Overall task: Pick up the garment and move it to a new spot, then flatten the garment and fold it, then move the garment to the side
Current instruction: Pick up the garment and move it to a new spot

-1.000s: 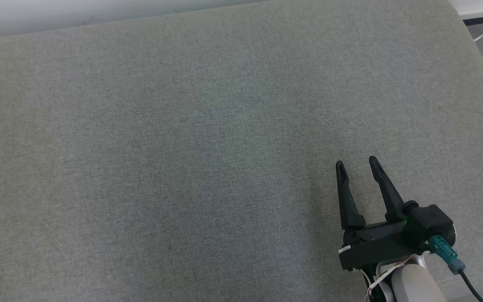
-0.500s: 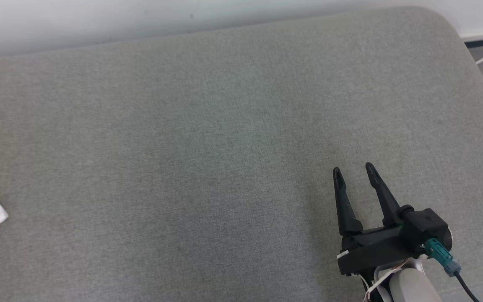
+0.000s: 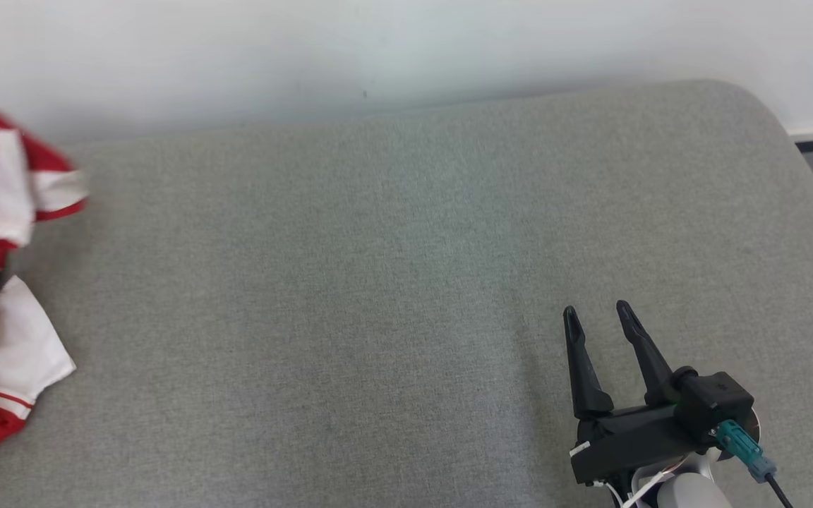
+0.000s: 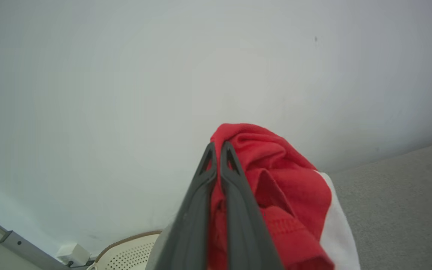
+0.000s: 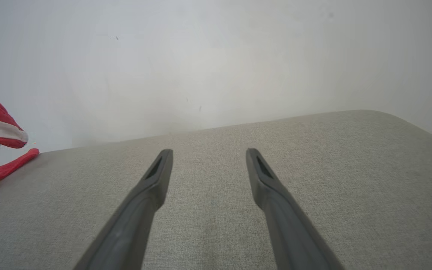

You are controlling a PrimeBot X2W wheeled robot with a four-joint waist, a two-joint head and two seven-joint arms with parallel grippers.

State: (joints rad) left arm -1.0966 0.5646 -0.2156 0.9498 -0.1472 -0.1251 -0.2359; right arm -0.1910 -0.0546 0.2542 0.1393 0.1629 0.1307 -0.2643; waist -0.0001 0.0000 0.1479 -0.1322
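Soft, diffuse light is filling the scene and washing the pale wall (image 3: 378,49) almost featureless. The red-and-white garment (image 3: 4,190) is smearing with motion blur at the head view's left edge. The right hand (image 3: 595,308) is casting only a faint shadow on the grey cushion (image 3: 350,282). In the left wrist view, the left hand (image 4: 218,146) is looking soft close to the lens, and the corners are dimming slightly.

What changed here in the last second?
The left gripper has pinched the red and white garment and raised it, so it has come into the head view's left edge. The camera also tipped up, showing more wall. The right gripper stayed open above the grey cushion.
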